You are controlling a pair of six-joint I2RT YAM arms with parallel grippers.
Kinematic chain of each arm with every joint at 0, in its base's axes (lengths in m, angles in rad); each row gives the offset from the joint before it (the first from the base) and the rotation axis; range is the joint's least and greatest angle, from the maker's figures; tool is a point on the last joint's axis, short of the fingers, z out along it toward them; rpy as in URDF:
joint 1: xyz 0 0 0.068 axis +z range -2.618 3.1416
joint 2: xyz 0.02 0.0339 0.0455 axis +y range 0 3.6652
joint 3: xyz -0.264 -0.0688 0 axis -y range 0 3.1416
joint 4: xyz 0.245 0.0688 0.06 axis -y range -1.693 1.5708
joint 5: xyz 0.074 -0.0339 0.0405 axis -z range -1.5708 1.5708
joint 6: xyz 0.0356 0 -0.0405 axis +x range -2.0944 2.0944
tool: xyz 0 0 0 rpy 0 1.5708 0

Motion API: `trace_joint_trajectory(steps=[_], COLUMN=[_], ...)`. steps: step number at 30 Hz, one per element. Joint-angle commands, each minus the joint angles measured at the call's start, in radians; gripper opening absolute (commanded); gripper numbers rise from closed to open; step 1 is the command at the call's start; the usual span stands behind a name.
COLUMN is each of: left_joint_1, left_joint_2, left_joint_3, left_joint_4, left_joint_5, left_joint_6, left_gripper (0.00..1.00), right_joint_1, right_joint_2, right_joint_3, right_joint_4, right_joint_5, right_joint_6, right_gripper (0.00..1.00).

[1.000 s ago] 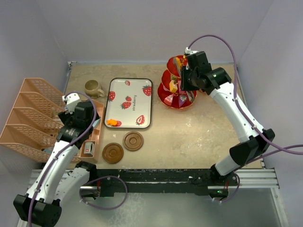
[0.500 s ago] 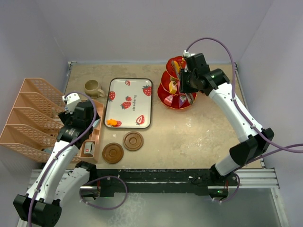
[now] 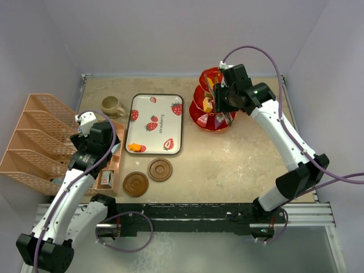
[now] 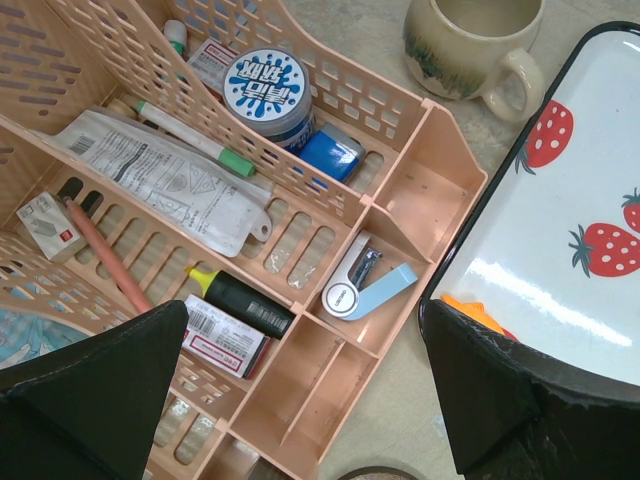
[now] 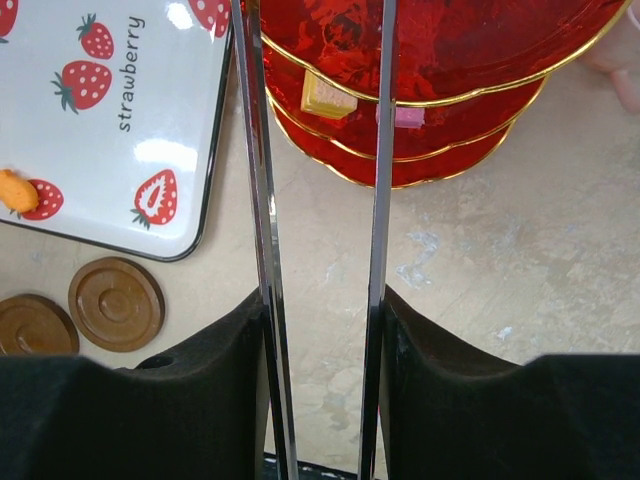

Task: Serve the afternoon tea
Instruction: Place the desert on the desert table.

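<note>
At the far-right three-tier stand (image 3: 206, 117), your right gripper (image 5: 325, 312) pinches the tweezers (image 5: 381, 200), blades apart; a careless swing could topple it.

Red gold-rimmed stand (image 5: 450, 40); white strawberry-print tray (image 3: 142, 105); brown coasters (image 3: 160, 169); olive mug (image 4: 450, 62); silver tweezers (image 5: 378, 200)

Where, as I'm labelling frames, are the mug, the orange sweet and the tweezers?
mug (image 4: 450, 58): left wrist view, outer wall.
orange sweet (image 3: 135, 147): top view, its middle.
tweezers (image 5: 379, 200): right wrist view, right-hand blade.
</note>
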Motion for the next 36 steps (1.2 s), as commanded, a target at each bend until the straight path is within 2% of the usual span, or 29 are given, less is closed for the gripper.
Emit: trace_joint_trajectory(steps=[1, 9, 24, 29, 32, 36], left_joint_1=[0.001, 0.001, 0.001, 0.002, 0.002, 0.002], left_joint_2=[-0.002, -0.002, -0.004, -0.014, -0.021, -0.036], left_joint_3=[0.027, 0.027, 0.027, 0.027, 0.028, 0.031], left_joint_4=[0.031, 0.032, 0.031, 0.028, 0.024, 0.007], left_joint_5=[0.001, 0.004, 0.007, -0.004, -0.015, -0.041], left_joint_6=[0.006, 0.006, 0.007, 0.003, 0.000, -0.014], left_gripper=[0.99, 0.99, 1.00, 0.99, 0.99, 0.99], right_joint_1=[-0.006, -0.004, -0.001, 0.021, 0.082, 0.232], right_joint_2=[-0.046, -0.064, -0.221, -0.238, -0.249, -0.214], right_joint_3=[0.058, 0.076, -0.051, -0.097, -0.143, -0.201], right_joint_4=[-0.001, -0.017, 0.134, 0.141, 0.185, 0.239], right_joint_5=[-0.017, -0.045, -0.399, -0.443, -0.456, -0.415], right_joint_6=[-0.016, -0.010, 0.022, 0.026, 0.054, 0.093], right_gripper=[0.43, 0.43, 0.41, 0.41, 0.41, 0.41])
